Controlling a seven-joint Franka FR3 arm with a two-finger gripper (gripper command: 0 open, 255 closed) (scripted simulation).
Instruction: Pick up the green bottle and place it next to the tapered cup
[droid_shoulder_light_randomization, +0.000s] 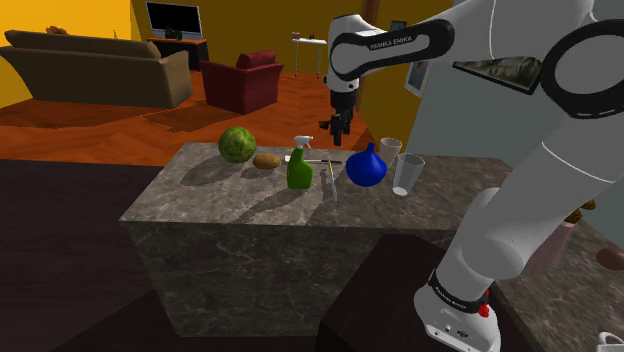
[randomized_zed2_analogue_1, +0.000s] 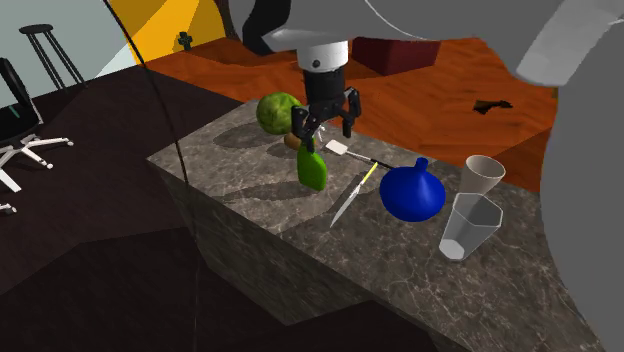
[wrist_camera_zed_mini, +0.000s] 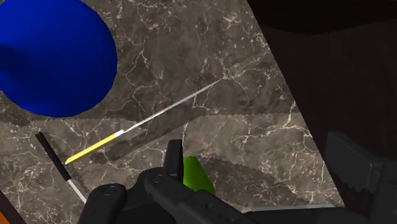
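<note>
Nearest in the shoulder view, the dark veined stone counter (droid_shoulder_light_randomization: 220, 205) carries a clear faceted tumbler (droid_shoulder_light_randomization: 407, 175), with the pale tapered cup (droid_shoulder_light_randomization: 390, 151) just behind it. Beside these sits a round blue flask with a narrow neck (droid_shoulder_light_randomization: 366, 167). A slim knife with a yellow handle (randomized_zed2_analogue_1: 350, 198) lies between the flask and the green spray bottle with a whitish trigger top (droid_shoulder_light_randomization: 299, 168). The bottle stands upright near the counter's middle, well apart from the tapered cup. Farther back lie a brown potato (droid_shoulder_light_randomization: 266, 160) and a round green cabbage (droid_shoulder_light_randomization: 236, 144). The black gripper (droid_shoulder_light_randomization: 340, 122) hangs above the counter, near the bottle and a little higher than its top. Its fingers (wrist_camera_zed_mini: 173, 159) stand wide apart and hold nothing. Beyond are a brown sofa (droid_shoulder_light_randomization: 95, 65) and a red armchair (droid_shoulder_light_randomization: 245, 80).
</note>
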